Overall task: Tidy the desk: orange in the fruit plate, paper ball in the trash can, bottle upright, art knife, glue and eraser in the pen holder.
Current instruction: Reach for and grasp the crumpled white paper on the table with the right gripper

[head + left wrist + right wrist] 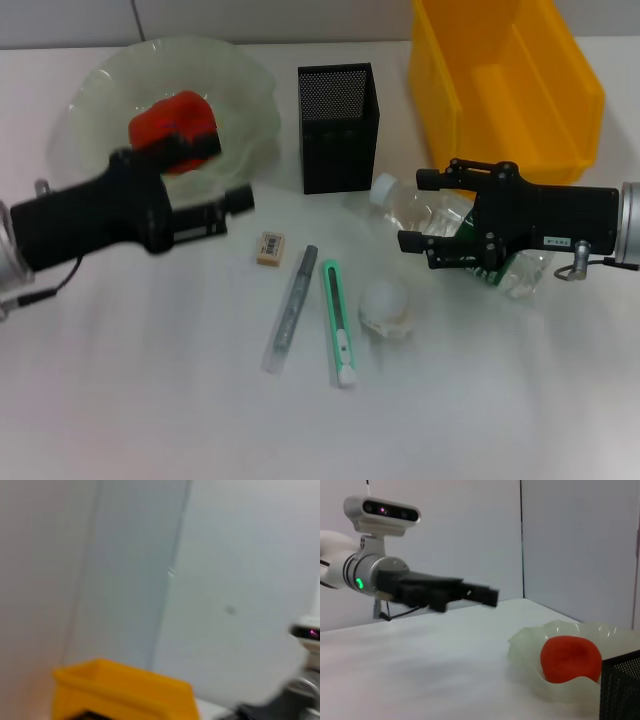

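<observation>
The orange [172, 125] lies in the pale green fruit plate [110, 95] at the back left. My left gripper [225, 172] hovers open and empty at the plate's near rim; the right wrist view shows this left gripper [487, 594] above the table, beside the plate [530, 642] and orange [570, 659]. The clear bottle [425, 212] lies on its side, and my right gripper [420, 210] hovers open above it. Eraser [271, 248], grey glue stick [292, 308], green art knife [338, 322] and paper ball [386, 308] lie on the table. The black mesh pen holder [338, 125] stands mid-back.
The yellow bin that serves as the trash can [505, 80] stands at the back right, behind the right arm, and shows in the left wrist view as a yellow bin [125, 695]. The pen holder's corner [622, 685] is close to the plate. White table runs along the front.
</observation>
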